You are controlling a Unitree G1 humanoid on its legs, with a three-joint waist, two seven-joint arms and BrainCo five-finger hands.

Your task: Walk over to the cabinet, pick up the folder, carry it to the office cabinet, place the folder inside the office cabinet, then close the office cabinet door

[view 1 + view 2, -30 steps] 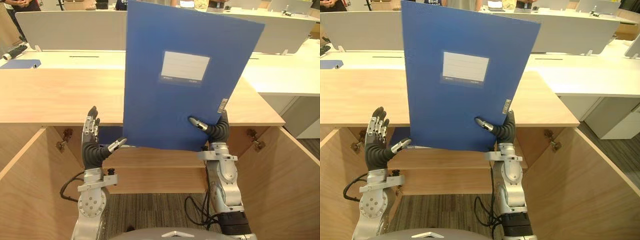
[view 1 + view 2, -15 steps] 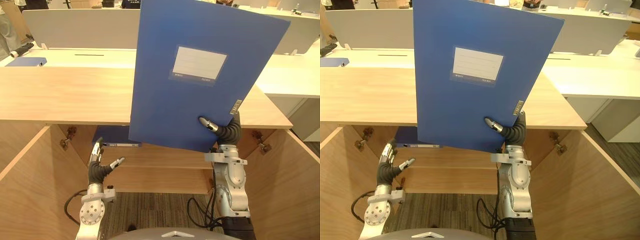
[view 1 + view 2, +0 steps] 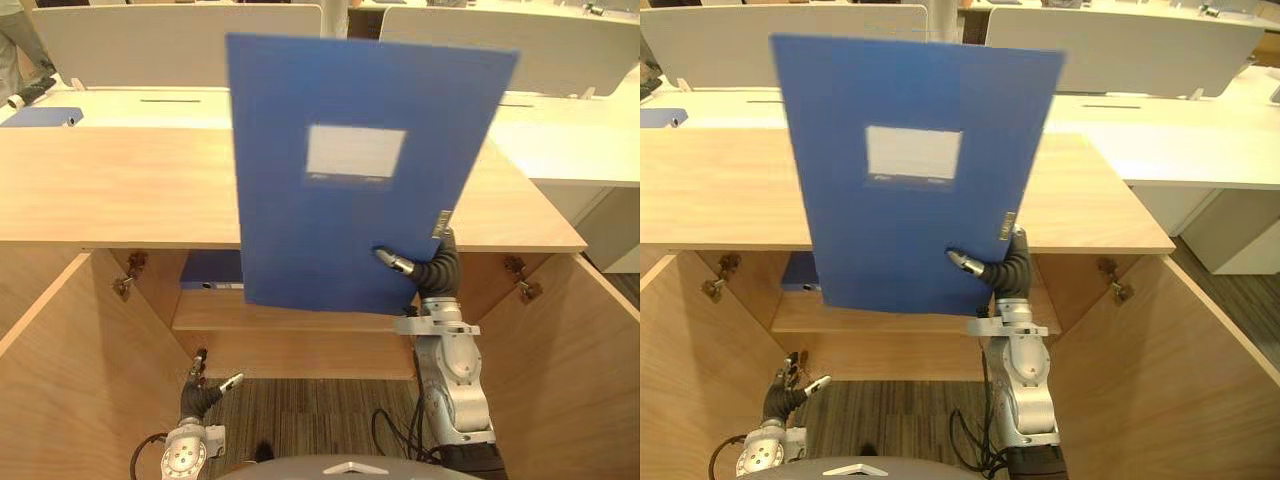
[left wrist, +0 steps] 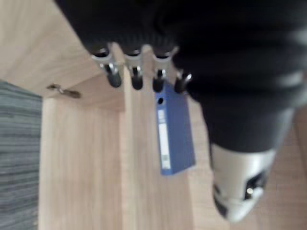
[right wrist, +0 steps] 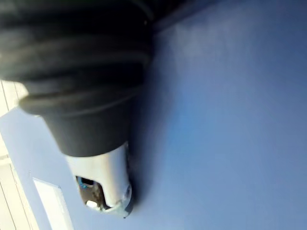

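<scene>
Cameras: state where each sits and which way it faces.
Left eye view: on the head, looking down at the open cabinet; the right hand pinches the raised folder, the left hand hangs low.
Right eye view: beside it, same scene.
Left wrist view: looks past its straight fingers at a second folder on the shelf.
Right wrist view: its dark cover close against the raised folder.
Shared: the second folder shows in the eye views too.

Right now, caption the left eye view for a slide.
Right hand holds blue folder upright before open cabinet; left hand low.

Blue folder (image 3: 340, 200), pale wood-grain cabinet (image 3: 110, 190)
</scene>
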